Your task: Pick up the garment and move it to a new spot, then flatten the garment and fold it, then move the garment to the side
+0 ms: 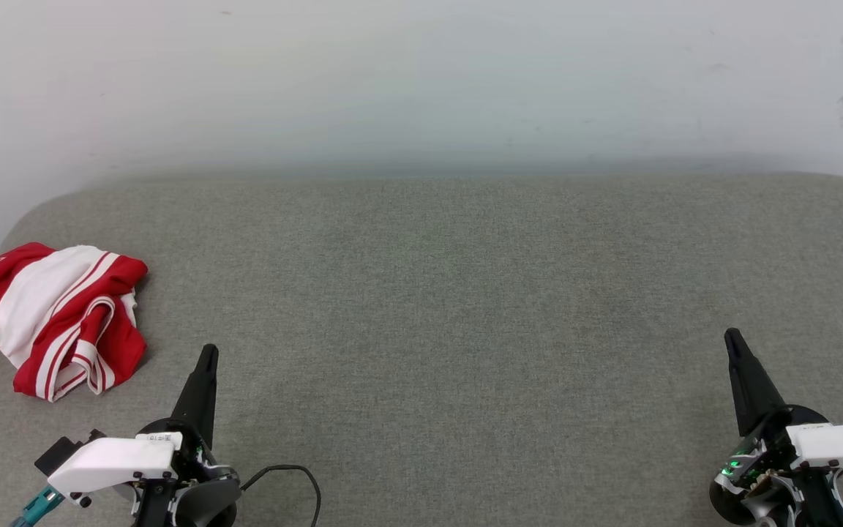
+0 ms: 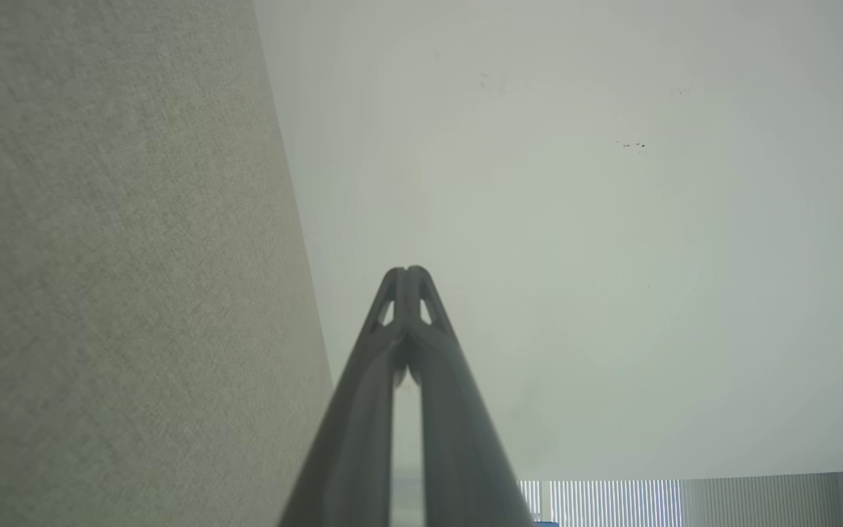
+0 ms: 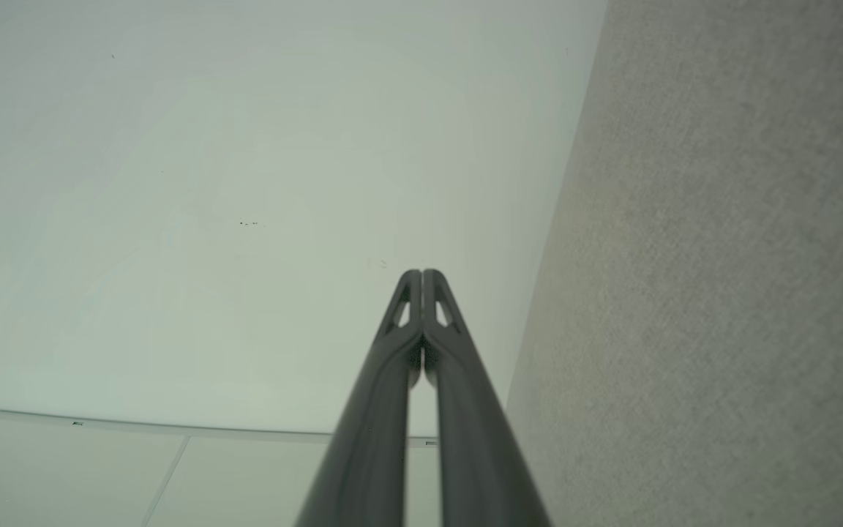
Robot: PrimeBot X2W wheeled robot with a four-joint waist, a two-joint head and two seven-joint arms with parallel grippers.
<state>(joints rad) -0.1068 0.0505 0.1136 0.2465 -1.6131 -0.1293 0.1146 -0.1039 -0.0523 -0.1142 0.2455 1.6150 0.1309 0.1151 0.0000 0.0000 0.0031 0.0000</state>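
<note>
Garment [image 1: 55,318]: you've got one, red and white, crumpled at the left edge of the grey fabric surface [image 1: 465,307]. Two grippers: your left gripper [image 1: 208,354] is near its lower right corner, not touching; your right gripper [image 1: 733,338] is well apart. Both point toward the wall [image 1: 421,80], fingers pressed together, holding nothing.

Even, soft lighting; faint shadows; wrist views hazy, slightly blurred.

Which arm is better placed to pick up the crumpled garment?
Left, likely. The left tool sits close beside the garment at the left end of the grey surface; the right tool lies far across it. Both are shut, so it must open first.
</note>
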